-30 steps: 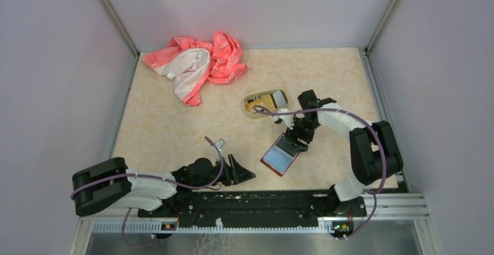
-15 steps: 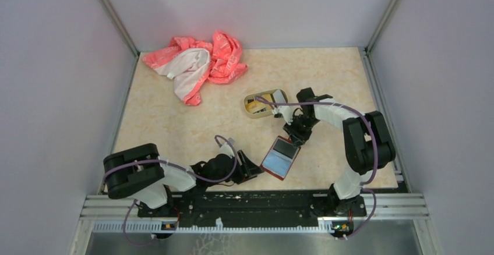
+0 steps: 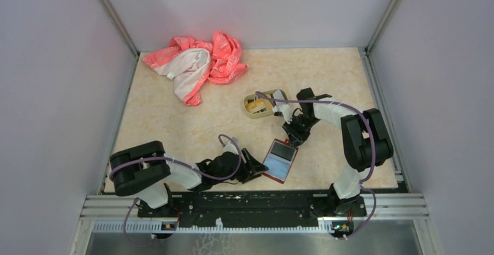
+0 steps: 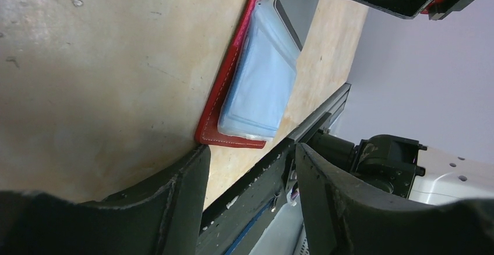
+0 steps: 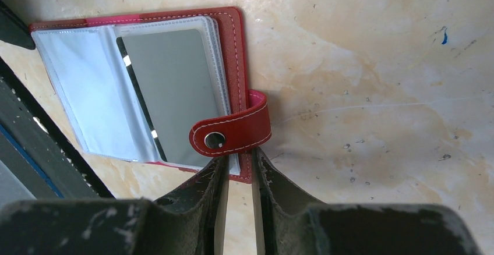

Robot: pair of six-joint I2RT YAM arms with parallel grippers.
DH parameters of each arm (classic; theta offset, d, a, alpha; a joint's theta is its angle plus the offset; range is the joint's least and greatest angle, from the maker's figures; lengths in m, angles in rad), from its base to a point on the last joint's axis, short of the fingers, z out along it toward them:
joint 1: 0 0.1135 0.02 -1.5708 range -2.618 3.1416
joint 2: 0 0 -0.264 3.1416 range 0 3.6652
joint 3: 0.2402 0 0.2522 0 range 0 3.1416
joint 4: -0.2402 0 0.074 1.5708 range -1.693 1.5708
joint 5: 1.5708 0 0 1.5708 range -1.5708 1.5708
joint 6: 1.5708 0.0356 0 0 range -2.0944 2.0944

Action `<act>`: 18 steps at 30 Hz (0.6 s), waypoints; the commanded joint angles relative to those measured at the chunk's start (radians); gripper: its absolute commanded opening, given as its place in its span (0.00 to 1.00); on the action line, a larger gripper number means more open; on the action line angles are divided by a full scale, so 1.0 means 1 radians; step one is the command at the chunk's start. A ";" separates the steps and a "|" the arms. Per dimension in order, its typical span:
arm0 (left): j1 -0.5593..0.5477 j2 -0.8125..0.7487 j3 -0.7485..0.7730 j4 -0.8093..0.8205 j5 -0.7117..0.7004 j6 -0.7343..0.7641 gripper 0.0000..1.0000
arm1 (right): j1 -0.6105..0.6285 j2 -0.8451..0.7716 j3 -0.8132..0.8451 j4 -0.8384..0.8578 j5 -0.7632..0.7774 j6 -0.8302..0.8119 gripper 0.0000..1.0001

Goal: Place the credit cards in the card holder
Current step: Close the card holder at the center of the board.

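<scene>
Overhead, the open wallet [image 3: 278, 160] lay on the table [image 3: 175, 121] close to the front rail, between the two arms. Yellow cards [image 3: 254, 107] sat in a tin [image 3: 247, 102] well behind it, and a pink cloth [image 3: 198, 63] was crumpled at the back. The right gripper [image 3: 294, 134] met the wallet's far end, its arm bent sharply at the elbow. The left gripper [image 3: 254, 167] stretched low along the table toward the wallet's near side. Seen from the left wrist, that gripper's jaws stood wide, with the wallet's red corner and a clear sleeve [image 4: 259, 86] just ahead of the gap; contact could not be judged. Seen from the right wrist, the jaws were drawn narrow on the wallet's edge just beneath the snap tab [image 5: 233, 130], apparently pinching it. One grey card [image 5: 169, 92] was already tucked in a sleeve. The step in hand looked like steadying the open wallet. The next move would likely call for closing the wallet.
</scene>
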 commanded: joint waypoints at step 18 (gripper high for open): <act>0.071 0.100 0.002 0.411 0.019 0.121 0.63 | 0.003 0.012 0.017 0.011 -0.039 0.024 0.20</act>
